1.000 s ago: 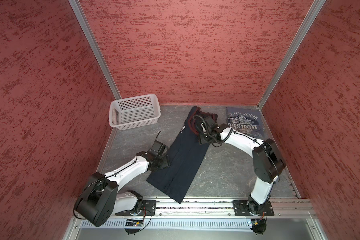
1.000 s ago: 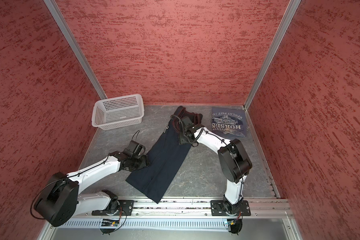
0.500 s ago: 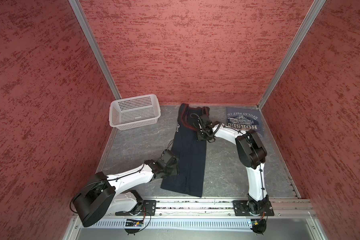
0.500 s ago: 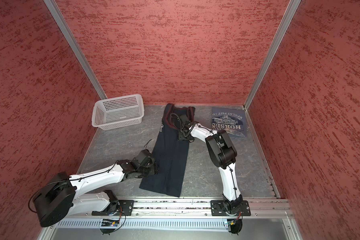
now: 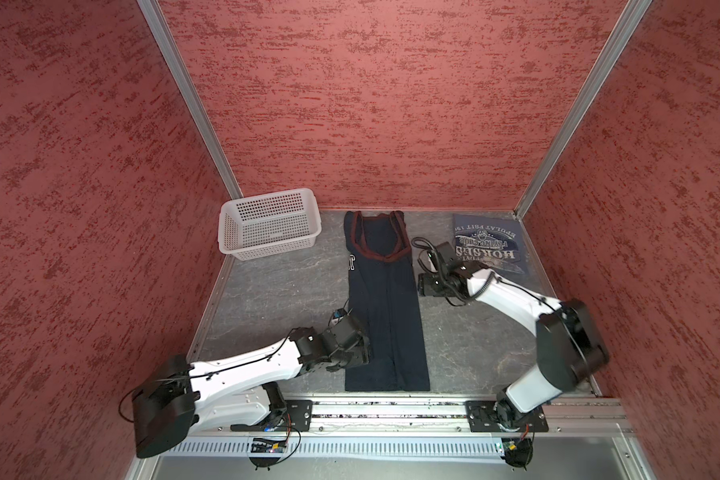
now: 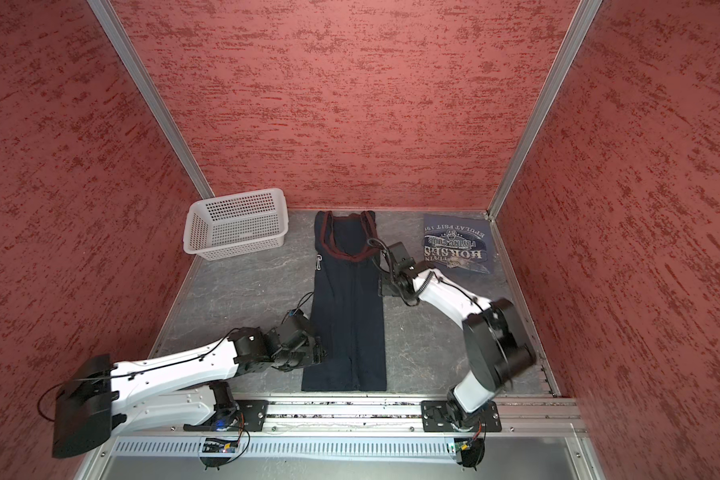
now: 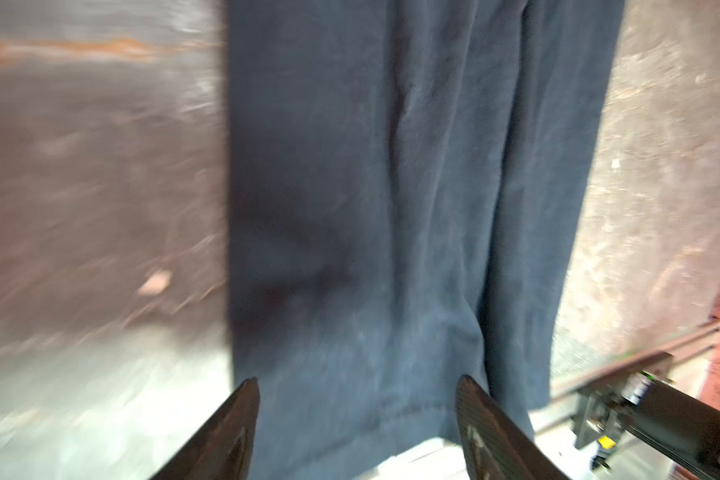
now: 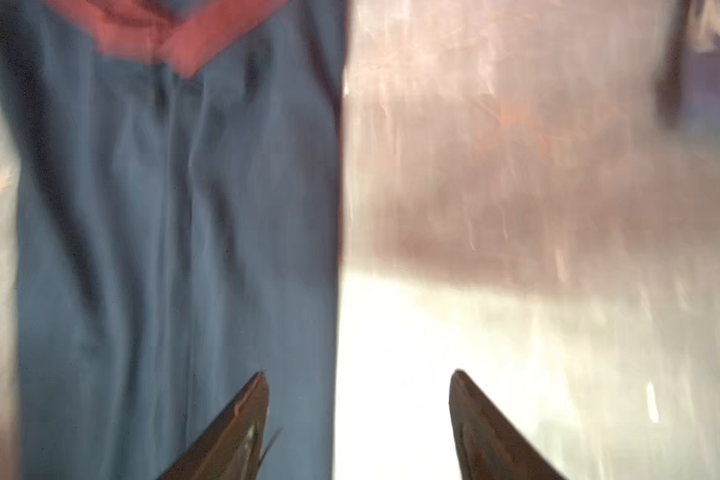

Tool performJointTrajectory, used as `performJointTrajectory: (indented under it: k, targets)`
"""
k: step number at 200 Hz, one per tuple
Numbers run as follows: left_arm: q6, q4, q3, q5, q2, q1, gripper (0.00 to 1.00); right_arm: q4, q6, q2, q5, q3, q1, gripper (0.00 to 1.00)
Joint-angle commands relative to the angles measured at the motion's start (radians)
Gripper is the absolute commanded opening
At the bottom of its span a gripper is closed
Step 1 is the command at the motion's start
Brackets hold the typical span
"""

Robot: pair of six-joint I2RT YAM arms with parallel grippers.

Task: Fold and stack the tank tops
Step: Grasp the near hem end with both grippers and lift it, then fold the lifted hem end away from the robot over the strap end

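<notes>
A dark navy tank top with maroon trim lies flat as a long narrow strip down the middle of the table, straps at the far end. My left gripper is open at the strip's left edge near the hem, with cloth under its spread fingers. My right gripper is open beside the strip's right edge, and the cloth lies under one finger only. A slate-blue tank top with printed lettering lies folded at the back right.
A white perforated basket stands at the back left corner. Red walls close in the table on three sides. A metal rail carrying both arm bases runs along the front edge.
The navy top went from lying slanted to lying straight front to back. Both grippers have opened slightly wider; the left moved towards the hem, still over the cloth's left edge; the right arm swung out to the right.
</notes>
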Motion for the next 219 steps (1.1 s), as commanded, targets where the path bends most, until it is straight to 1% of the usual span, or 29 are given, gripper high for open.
performJointTrajectory:
  k: [1,27,54,78,96,119,146,170,188,201,219]
  targets:
    - [-0.064,-0.160,-0.042,-0.008,-0.079,-0.009,0.75,-0.007,0.139,-0.136,-0.079,-0.173,0.067,0.67]
    - [-0.102,-0.140,-0.114,0.051,-0.153,-0.014,0.74,-0.011,0.289,-0.308,-0.154,-0.333,0.159,0.62]
    - [-0.132,-0.062,-0.166,0.107,-0.157,-0.037,0.69,0.023,0.442,-0.445,-0.214,-0.454,0.257,0.57]
    - [-0.168,-0.024,-0.183,0.099,-0.137,-0.074,0.64,0.034,0.535,-0.504,-0.228,-0.525,0.329,0.53]
    - [-0.179,0.024,-0.199,0.103,-0.116,-0.093,0.60,0.055,0.585,-0.518,-0.236,-0.571,0.372,0.49]
    - [-0.189,0.085,-0.213,0.105,-0.077,-0.106,0.58,0.095,0.642,-0.530,-0.239,-0.621,0.421,0.46]
    - [-0.190,0.133,-0.216,0.099,-0.029,-0.114,0.55,0.146,0.681,-0.526,-0.244,-0.651,0.462,0.42]
    - [-0.188,0.177,-0.219,0.105,0.019,-0.114,0.49,0.168,0.686,-0.513,-0.235,-0.653,0.478,0.34]
    - [-0.182,0.186,-0.209,0.102,0.042,-0.120,0.41,0.180,0.683,-0.506,-0.227,-0.649,0.478,0.25]
    - [-0.176,0.186,-0.201,0.097,0.045,-0.121,0.31,0.182,0.672,-0.500,-0.224,-0.636,0.479,0.16]
    - [-0.168,0.184,-0.186,0.081,0.036,-0.121,0.18,0.148,0.637,-0.485,-0.199,-0.587,0.478,0.08]
